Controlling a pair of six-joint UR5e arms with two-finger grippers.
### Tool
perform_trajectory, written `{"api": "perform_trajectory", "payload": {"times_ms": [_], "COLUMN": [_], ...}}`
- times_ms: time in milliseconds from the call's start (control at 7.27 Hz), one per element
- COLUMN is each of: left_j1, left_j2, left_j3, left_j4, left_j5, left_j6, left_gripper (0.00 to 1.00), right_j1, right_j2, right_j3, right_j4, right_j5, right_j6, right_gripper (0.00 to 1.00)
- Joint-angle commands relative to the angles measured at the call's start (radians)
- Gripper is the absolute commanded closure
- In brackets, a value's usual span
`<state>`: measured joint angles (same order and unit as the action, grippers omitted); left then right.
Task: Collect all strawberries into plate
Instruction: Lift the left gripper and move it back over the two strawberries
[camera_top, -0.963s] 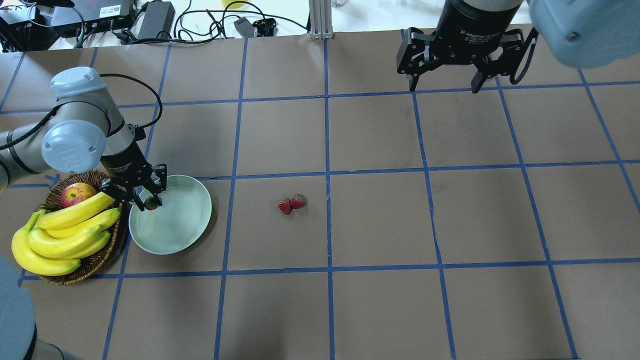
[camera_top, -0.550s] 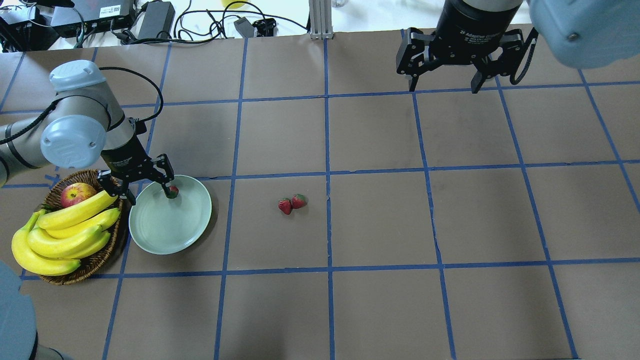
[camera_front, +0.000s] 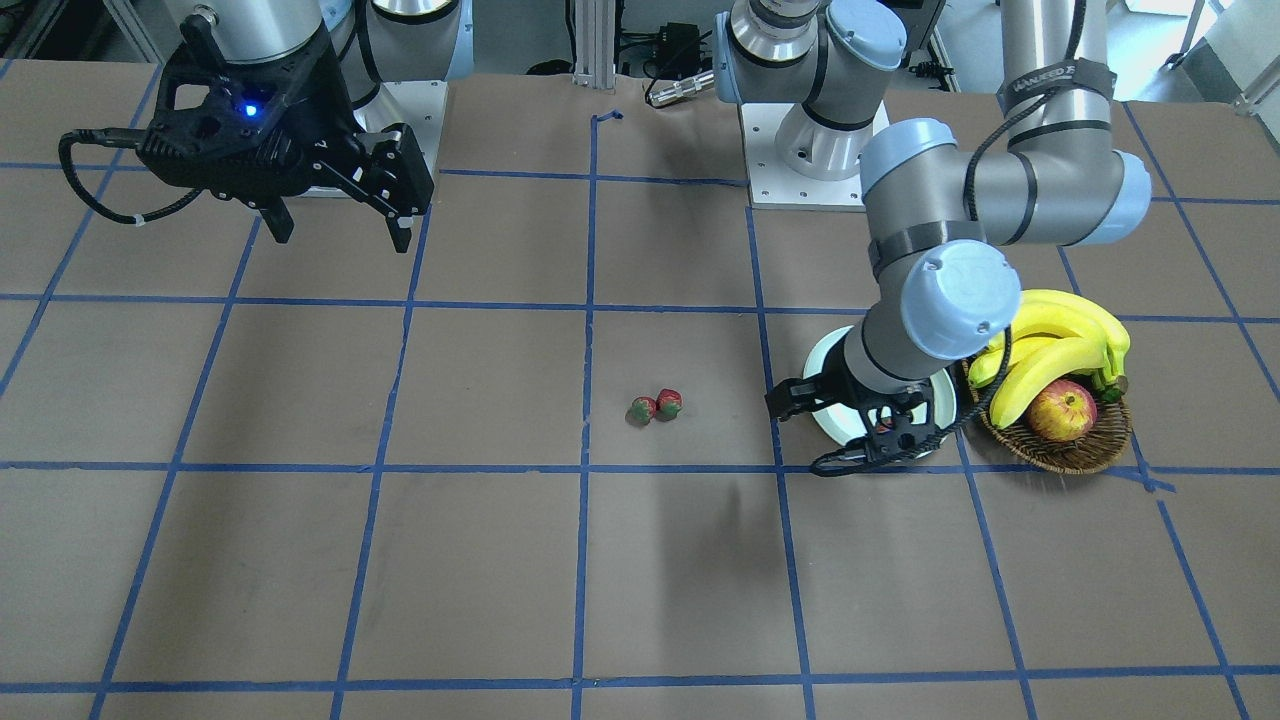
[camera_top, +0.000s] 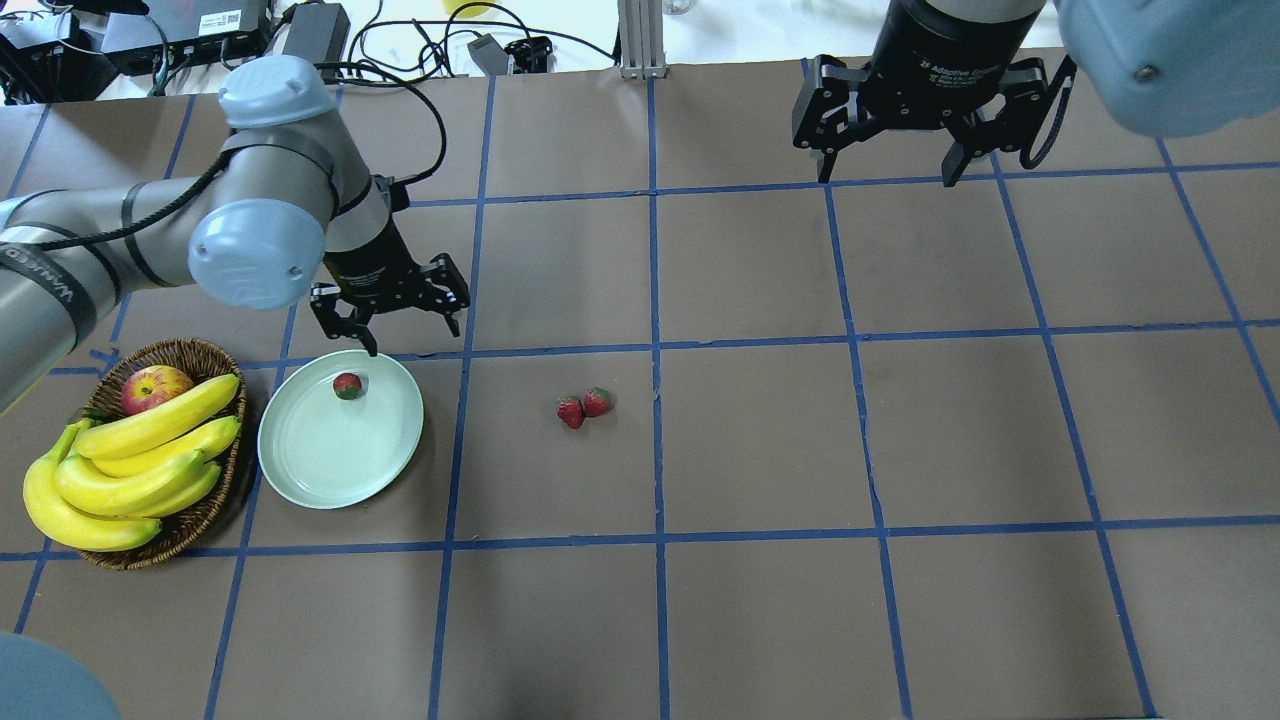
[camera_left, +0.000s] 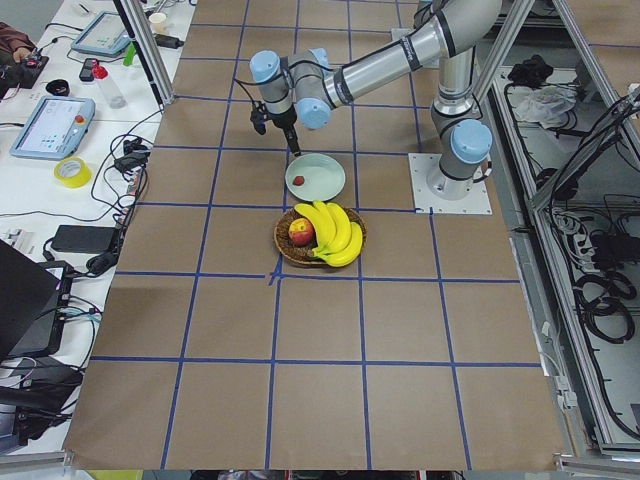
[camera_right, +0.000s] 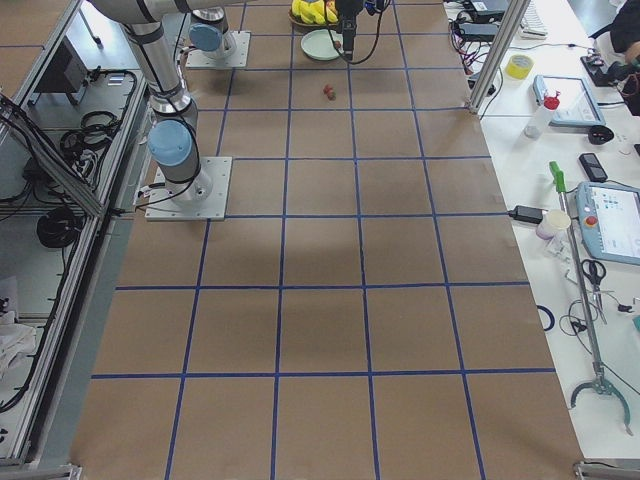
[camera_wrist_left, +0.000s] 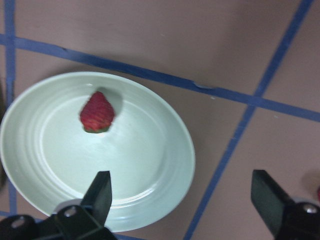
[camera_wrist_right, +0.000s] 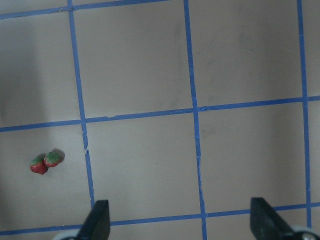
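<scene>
Left fingers (camera_wrist_left: 101, 192) gape near strawberry (camera_wrist_left: 97, 112), hidden front-on.

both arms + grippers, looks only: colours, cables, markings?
Left arm: silver-grey tubes, pale-blue joint caps, black strap with white lettering, looped black cable to the wrist. Left gripper: black, two fingers. Right gripper: black, two fingers, white lettering on its round body, blue light, black side cable.

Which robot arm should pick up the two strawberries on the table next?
Probably the left. The left gripper is open and empty beside the plate, nearer the two strawberries. The right gripper is open too, but farther off at the far edge of the table.
</scene>
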<state>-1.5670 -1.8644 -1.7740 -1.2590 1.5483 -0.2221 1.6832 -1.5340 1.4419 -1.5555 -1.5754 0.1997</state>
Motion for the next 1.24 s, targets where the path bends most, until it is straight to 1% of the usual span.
{"api": "perform_trajectory", "payload": {"times_ms": [0, 138, 275, 413, 550, 688, 826, 963, 1101], "left_j1": [-0.089, -0.103, -0.11, -0.11, -0.11, -0.113, -0.114, -0.114, -0.116], "left_j2": [-0.012, -0.015, -0.015, -0.022, -0.033, -0.045, -0.056, -0.068, -0.078], "left_j3": [-0.019, -0.045, -0.08, -0.12, -0.155, -0.174, -0.176, -0.176, -0.176], "left_j4": [0.103, 0.115, 0.137, 0.2, 0.292, 0.309, 0.31, 0.31, 0.311], "left_j5": [-0.01, -0.026, -0.11, -0.152, -0.175, -0.204, -0.203, -0.205, -0.205], "left_j6": [-0.045, -0.039, -0.028, 0.016, 0.08, 0.11, 0.156, 0.159, 0.159], "left_gripper": [0.0, 0.0, 0.0, 0.0, 0.0, 0.0, 0.0, 0.0, 0.0], "right_j1": [0.001, 0.001, 0.001, 0.001, 0.001, 0.0, 0.0, 0.0, 0.001], "right_j2": [0.0, 0.0, 0.0, 0.0, 0.0, -0.002, -0.003, -0.002, -0.003], "right_j3": [0.0, 0.0, 0.002, 0.003, 0.008, 0.014, 0.015, 0.032, 0.052], "right_j4": [0.0, 0.0, 0.0, 0.0, -0.001, -0.002, -0.002, -0.009, -0.053], "right_j5": [0.0, 0.0, -0.001, 0.0, -0.001, -0.002, -0.002, 0.0, -0.001], "right_j6": [0.0, 0.0, 0.0, -0.005, -0.002, -0.002, -0.002, -0.005, -0.002], "right_gripper": [0.0, 0.0, 0.0, 0.0, 0.0, 0.0, 0.0, 0.0, 0.0]}}
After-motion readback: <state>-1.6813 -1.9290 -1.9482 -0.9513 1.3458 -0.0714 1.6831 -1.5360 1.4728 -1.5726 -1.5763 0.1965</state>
